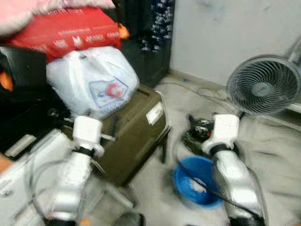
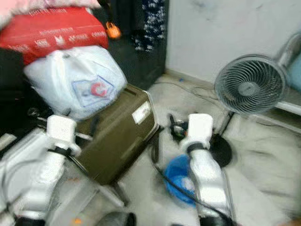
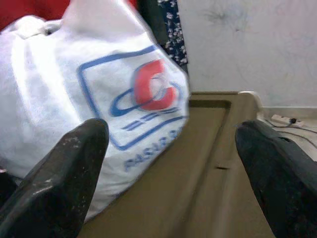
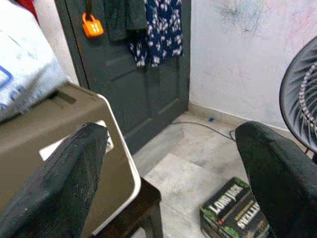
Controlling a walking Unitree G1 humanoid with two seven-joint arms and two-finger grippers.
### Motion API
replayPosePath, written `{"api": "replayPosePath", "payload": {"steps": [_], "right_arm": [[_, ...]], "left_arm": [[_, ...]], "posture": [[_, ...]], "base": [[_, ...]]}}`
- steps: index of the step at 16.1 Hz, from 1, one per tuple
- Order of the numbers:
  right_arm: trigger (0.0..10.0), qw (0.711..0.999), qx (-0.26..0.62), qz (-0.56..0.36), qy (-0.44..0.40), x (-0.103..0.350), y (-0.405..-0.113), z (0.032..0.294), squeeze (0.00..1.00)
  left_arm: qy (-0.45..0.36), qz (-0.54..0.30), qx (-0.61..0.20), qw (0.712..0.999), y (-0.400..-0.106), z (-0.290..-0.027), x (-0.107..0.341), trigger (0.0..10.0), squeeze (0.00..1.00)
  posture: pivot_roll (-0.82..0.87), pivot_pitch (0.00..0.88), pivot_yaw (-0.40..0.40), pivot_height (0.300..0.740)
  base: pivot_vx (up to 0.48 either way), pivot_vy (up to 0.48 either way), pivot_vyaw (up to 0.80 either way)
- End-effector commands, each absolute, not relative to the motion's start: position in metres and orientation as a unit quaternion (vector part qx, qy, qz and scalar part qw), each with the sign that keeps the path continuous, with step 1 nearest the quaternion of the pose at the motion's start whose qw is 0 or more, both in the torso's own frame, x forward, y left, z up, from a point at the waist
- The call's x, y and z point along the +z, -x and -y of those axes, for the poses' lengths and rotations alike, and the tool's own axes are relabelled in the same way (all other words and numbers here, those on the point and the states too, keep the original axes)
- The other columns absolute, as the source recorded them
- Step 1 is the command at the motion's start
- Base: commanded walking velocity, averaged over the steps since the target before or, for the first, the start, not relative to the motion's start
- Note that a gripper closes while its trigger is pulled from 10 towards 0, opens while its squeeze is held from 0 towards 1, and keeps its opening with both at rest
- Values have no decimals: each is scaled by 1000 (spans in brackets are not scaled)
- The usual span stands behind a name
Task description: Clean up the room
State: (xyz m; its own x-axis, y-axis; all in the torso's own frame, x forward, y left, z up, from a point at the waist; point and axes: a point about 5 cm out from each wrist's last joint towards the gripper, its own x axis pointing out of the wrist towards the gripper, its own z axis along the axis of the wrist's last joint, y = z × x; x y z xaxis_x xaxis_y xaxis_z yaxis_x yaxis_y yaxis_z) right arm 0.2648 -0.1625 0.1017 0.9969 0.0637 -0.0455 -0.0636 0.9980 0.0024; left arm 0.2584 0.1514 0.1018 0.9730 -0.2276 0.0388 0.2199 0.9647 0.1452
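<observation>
A white plastic bag [image 1: 91, 80] with a blue and red logo rests on an olive-green trunk [image 1: 134, 136]. My left gripper [image 3: 171, 131] is open, held just short of the bag [image 3: 74, 99] and above the trunk lid [image 3: 198, 163], holding nothing. My right gripper [image 4: 171, 131] is also open and empty, raised over the floor to the right of the trunk. It points toward a dark cardboard box [image 4: 233, 208] with printed lettering lying on the floor. Both head views are blurred.
A red package [image 1: 66, 28] lies behind the bag. A blue bucket [image 1: 195, 181] sits on the floor by my right arm. A standing fan [image 1: 263, 84] is at the right. A dark door [image 4: 133, 89] carries an orange padlock [image 4: 92, 26] and hanging clothes.
</observation>
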Motion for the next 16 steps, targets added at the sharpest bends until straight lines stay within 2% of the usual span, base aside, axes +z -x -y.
{"api": "replayPosePath", "payload": {"steps": [1,10,16], "right_arm": [[10000,999,32,-16,-4,104,-265,160,0],[10000,999,28,-6,24,104,-252,169,0],[10000,999,41,-3,31,109,-256,167,0]], "left_arm": [[-81,30,-106,991,-258,-155,103,10000,0],[-85,29,-72,993,-249,-162,102,10000,0],[-112,29,-43,992,-243,-176,105,10000,0]], "posture": [[-3,0,46,740],[-23,0,47,740],[-15,0,29,740]], "base": [[0,0,800],[0,0,800],[0,0,800]]}}
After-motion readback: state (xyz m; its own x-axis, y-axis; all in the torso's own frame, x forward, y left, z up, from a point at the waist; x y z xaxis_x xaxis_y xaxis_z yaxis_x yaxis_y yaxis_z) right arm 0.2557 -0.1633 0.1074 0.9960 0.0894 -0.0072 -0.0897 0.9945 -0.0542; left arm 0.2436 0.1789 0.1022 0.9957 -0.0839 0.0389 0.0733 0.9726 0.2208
